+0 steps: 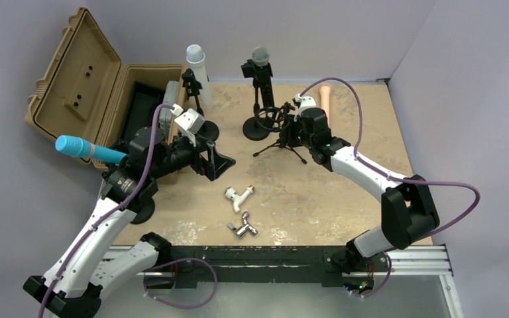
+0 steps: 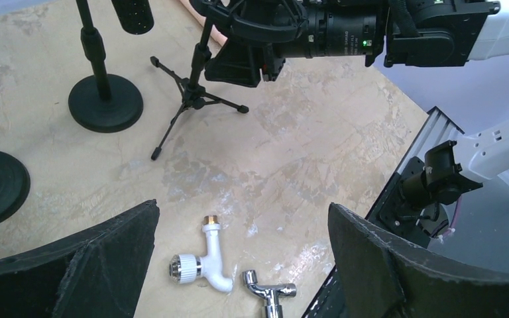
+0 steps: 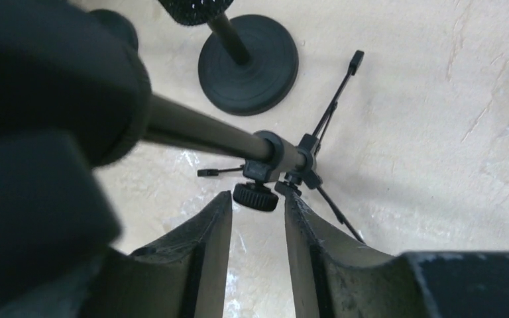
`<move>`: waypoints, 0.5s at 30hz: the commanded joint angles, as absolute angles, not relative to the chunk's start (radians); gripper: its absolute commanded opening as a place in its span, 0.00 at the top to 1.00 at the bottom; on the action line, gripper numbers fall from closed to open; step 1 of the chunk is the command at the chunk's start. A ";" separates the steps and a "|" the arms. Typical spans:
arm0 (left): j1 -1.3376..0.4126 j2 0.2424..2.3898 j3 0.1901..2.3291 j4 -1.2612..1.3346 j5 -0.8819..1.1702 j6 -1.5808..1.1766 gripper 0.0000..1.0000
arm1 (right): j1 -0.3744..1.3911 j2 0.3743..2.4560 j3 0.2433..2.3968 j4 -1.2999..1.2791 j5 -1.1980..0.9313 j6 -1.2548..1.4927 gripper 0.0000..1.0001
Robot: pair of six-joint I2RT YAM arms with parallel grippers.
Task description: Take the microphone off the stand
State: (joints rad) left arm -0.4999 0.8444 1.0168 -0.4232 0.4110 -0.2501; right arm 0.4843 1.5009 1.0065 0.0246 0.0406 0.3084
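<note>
A black microphone (image 1: 260,58) with a grey grille stands in a round-based stand (image 1: 255,128). A white microphone (image 1: 195,63) and a blue microphone (image 1: 83,148) sit in other stands. A small tripod stand (image 1: 282,142) carries a black shock mount (image 1: 272,118). My right gripper (image 1: 287,131) is at this tripod. In the right wrist view its fingers are slightly apart on either side of the tripod's black knob (image 3: 256,196), and I cannot tell if they touch it. My left gripper (image 1: 220,163) is wide open and empty above the table, as the left wrist view (image 2: 242,212) shows.
A white faucet (image 1: 238,196) and a chrome faucet (image 1: 243,228) lie on the table below my left gripper. An open tan case (image 1: 79,79) stands at the back left. A peach cylinder (image 1: 325,98) lies at the back, behind my right gripper.
</note>
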 commanded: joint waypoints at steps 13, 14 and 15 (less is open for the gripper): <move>-0.505 0.840 1.055 -0.408 0.418 -0.233 0.05 | 0.327 1.334 0.740 0.350 -0.422 0.590 0.36; -0.505 0.841 1.055 -0.408 0.419 -0.233 0.05 | 0.308 1.322 0.714 0.403 -0.461 0.628 0.36; -0.504 0.839 1.055 -0.407 0.421 -0.235 0.05 | 0.291 1.317 0.691 0.446 -0.494 0.659 0.35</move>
